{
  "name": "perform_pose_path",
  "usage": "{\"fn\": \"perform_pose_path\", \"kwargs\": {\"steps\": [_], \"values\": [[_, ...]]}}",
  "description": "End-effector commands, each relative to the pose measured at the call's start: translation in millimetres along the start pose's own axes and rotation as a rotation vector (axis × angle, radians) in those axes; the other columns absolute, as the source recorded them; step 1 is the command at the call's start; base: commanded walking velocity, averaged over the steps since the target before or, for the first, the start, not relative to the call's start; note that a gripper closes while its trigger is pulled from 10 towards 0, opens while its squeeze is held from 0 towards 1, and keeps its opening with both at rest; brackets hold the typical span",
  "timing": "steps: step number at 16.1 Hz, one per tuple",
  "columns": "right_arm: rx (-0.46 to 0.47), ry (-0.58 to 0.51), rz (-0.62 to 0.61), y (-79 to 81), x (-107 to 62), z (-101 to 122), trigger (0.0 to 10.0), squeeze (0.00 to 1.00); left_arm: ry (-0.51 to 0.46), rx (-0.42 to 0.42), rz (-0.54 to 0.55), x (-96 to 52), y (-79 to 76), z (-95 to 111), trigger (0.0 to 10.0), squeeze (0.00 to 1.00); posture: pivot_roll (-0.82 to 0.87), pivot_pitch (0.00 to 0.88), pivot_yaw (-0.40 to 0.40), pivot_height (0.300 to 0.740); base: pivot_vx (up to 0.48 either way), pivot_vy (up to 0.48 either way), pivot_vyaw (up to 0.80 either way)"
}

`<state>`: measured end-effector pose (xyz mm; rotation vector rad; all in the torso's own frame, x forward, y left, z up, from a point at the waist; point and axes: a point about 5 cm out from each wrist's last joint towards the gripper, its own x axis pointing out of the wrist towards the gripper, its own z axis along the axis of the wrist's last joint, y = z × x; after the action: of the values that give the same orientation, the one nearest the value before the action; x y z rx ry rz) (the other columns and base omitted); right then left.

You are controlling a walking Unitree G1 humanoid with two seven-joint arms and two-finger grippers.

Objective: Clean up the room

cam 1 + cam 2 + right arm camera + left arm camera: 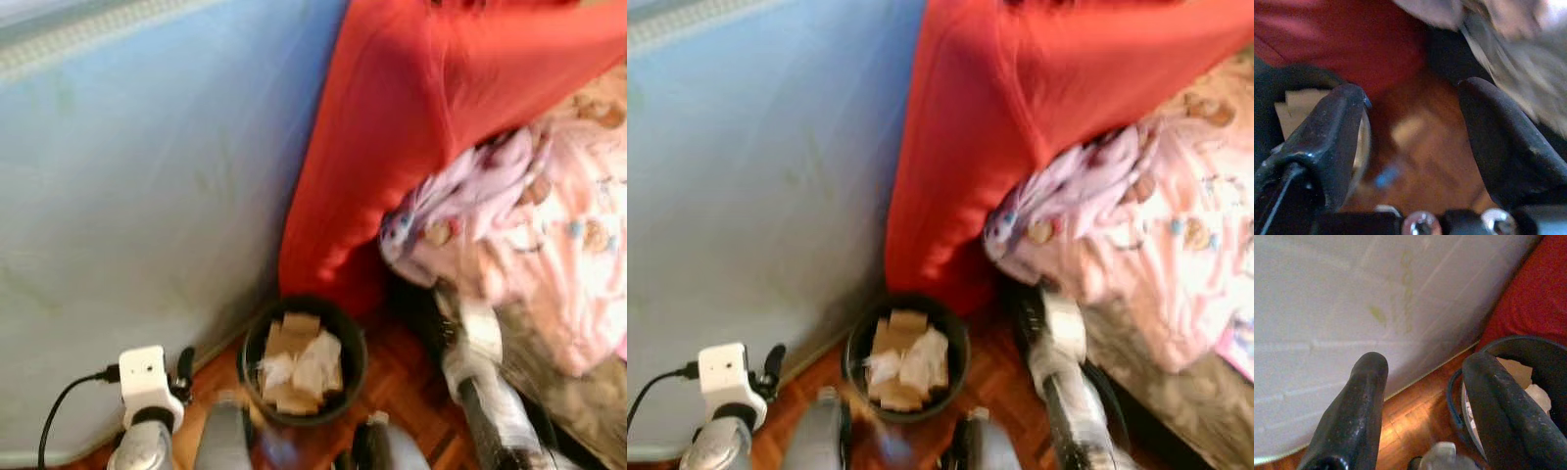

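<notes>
Step in hand: judged to be a pause at the bin, between drop-offs; nothing is carried, so the next piece of litter or laundry has yet to be picked.
Bin: black round bin (304, 360) stands on the wood floor (411, 387), just in front of the robot, against the foot of the red blanket (411, 127); crumpled paper and cardboard scraps (299, 367) sit inside it, well up toward the rim.
Left gripper: left gripper (1425, 406) hangs low beside the bin, fingers spread wide with nothing between them; one finger (1503, 416) lies over the bin's rim in the wrist view.
Right gripper: right gripper (1413, 147) is low on the other side of the bin, fingers wide apart, empty, bare floor between them.
Next move: probably turn toward the pink clothes (529, 225) heaped on the bed to the right; that calls for raising the right arm and stepping clear of the bin.
Around: pale blue mattress (147, 196) leans upright on the left, close to the left arm; the red blanket drapes down behind the bin.
In the way: the bin sits between the robot's legs and the bed, so a step forward risks knocking it; views are blurred, small litter on the floor cannot be made out.
</notes>
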<state>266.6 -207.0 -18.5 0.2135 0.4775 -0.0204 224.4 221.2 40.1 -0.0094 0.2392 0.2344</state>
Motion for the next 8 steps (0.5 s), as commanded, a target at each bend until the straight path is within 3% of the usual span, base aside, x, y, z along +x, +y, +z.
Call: {"fn": "perform_pose_path", "kwargs": {"steps": [1,2,4,6,8], "values": [[0.007,-0.01,-0.013,-7.1,-3.5,-2,10.0,0.0,0.022,0.014,-0.011,-1.4,-0.7,-8,10.0,0.0,0.18,0.109,-0.108,0.725,0.0,0.0,0.0],[0.077,0.046,-0.049,-9.1,-17.6,-32,10.0,0.0,0.084,0.028,-0.026,12.3,-2.4,-23,10.0,0.0,0.16,0.013,-0.078,0.74,0.0,0.0,0.0],[0.127,0.08,-0.054,0.8,-21.5,-48,10.0,0.0,0.147,0.048,-0.043,19.5,-3.4,-37,10.0,0.0,0.15,0.0,-0.062,0.74,0.0,0.0,0.0],[0.124,0.169,-0.015,19.9,-24.5,-66,10.0,0.0,0.294,0.089,-0.083,20.0,-6.8,-67,10.0,0.0,0.13,0.0,-0.04,0.74,0.0,0.0,0.0],[0.129,0.219,-0.041,19.8,-27.6,-74,10.0,0.0,0.361,0.098,-0.087,17.4,-8.0,-80,10.0,0.0,0.12,0.0,-0.034,0.74,0.0,0.0,0.0]]}}
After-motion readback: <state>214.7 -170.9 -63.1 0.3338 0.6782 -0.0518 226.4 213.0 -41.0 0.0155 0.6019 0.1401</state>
